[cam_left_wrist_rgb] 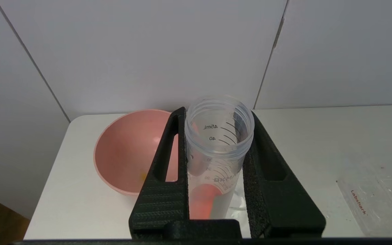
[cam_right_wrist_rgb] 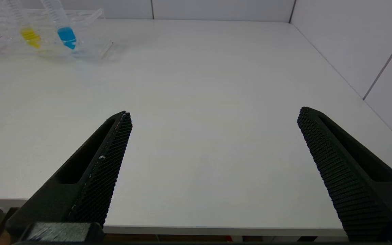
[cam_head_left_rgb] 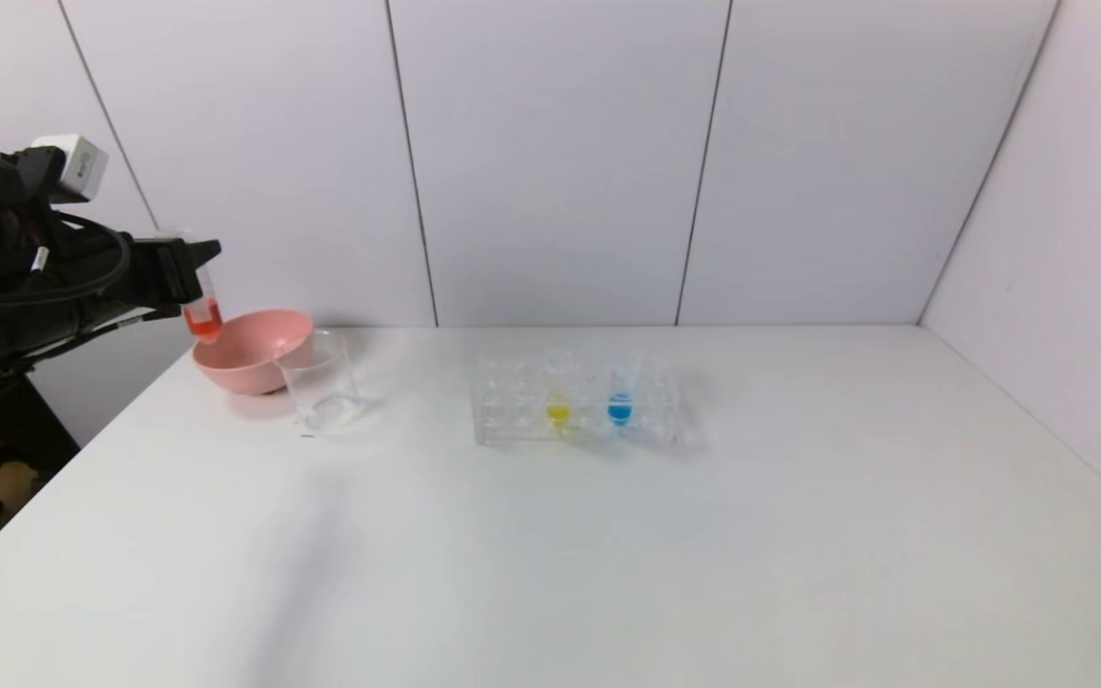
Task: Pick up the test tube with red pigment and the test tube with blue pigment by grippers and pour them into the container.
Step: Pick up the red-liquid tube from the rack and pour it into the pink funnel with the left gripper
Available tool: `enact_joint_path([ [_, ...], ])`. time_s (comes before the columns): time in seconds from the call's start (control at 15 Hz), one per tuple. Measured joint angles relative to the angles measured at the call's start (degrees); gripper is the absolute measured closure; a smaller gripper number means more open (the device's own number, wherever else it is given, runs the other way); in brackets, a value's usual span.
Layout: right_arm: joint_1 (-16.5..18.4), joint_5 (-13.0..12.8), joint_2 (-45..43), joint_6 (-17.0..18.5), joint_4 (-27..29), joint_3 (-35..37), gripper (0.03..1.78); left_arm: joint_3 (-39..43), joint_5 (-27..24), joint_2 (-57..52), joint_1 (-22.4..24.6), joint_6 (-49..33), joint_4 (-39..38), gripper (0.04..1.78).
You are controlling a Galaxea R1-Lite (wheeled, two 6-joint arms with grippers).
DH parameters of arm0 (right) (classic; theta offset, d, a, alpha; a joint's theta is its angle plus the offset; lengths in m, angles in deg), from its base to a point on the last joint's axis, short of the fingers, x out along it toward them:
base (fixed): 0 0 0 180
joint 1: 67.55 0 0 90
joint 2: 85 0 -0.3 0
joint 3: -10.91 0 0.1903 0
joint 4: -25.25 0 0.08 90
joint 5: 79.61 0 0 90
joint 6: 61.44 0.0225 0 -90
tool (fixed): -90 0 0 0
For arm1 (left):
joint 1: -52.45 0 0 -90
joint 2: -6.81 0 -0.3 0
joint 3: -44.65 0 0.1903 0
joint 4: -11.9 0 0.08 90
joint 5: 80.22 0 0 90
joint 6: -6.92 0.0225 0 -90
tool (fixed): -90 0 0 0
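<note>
At the far left of the head view, the test tube with red pigment [cam_head_left_rgb: 204, 311] is being gripped upright by the left gripper [cam_head_left_rgb: 189, 269], clamped around it, above the pink bowl [cam_head_left_rgb: 249, 354]. Nothing is being poured yet; the container [cam_head_left_rgb: 319, 382], just right of the bowl, is looking empty. At centre, the test tube with blue pigment [cam_head_left_rgb: 620, 394] is being left in the rack [cam_head_left_rgb: 512, 406] beside a yellow tube [cam_head_left_rgb: 558, 397]. The right gripper [cam_right_wrist_rgb: 213, 117] is being kept wide open, low over the table's near edge.

"45mL", "40" on red-pigment tube [cam_left_wrist_rgb: 218, 143]; "Labshark" on rack [cam_left_wrist_rgb: 369, 204]
</note>
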Motion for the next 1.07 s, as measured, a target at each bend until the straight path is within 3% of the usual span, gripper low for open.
enact_joint_path([
  [1.07, 0.00, 0.00, 0.00, 0.00, 0.00, 0.00, 0.04, -2.95, -0.18, 10.86, 1.23, 1.16, -6.42, 1.35],
])
